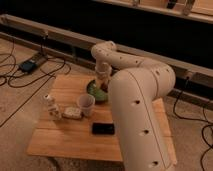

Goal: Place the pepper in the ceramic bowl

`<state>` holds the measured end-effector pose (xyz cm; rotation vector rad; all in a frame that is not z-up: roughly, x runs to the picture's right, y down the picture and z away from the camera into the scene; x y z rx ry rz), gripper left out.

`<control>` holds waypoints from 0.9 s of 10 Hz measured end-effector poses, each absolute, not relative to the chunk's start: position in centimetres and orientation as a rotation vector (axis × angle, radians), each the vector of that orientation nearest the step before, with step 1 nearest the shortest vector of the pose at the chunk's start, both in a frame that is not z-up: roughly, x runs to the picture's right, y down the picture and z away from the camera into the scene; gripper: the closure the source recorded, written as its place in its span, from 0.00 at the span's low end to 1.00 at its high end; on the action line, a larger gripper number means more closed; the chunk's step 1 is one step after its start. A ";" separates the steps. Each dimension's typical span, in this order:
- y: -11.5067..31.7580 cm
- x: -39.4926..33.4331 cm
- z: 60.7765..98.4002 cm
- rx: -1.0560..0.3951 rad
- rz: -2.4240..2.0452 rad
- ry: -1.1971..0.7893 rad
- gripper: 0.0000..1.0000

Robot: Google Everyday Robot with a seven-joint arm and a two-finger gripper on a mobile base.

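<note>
One gripper [103,76] hangs at the arm's end directly over the ceramic bowl [91,89]. It is partly open; whether it is clamped on anything I cannot tell, since the wrist hides its tip. Just below it is the green inside of the bowl; whether the pepper lies free or is held cannot be made out. Just beside the bowl, nearer the camera than the gripper, stands a white cup [86,104]. Beyond the cup, farther from the gripper, are a pale packet [72,113] and a small bottle [50,106]. A flat black object [103,128] lies below the gripper toward the front edge of the surface [60,142]. As I judge the risks, a withdrawal made while the pepper is gripped would lift it out of the bowl. A low sideways exit could clip the cup or tip the bowl.
</note>
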<state>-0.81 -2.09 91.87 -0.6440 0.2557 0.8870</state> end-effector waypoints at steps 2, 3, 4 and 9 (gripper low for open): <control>-1.8 -1.0 91.4 -0.649 0.879 0.256 0.40; -1.9 -0.9 91.2 -0.646 0.877 0.254 0.30; -1.9 -1.1 90.9 -0.645 0.874 0.248 0.23; -2.5 -1.7 89.1 -0.617 0.844 0.196 0.20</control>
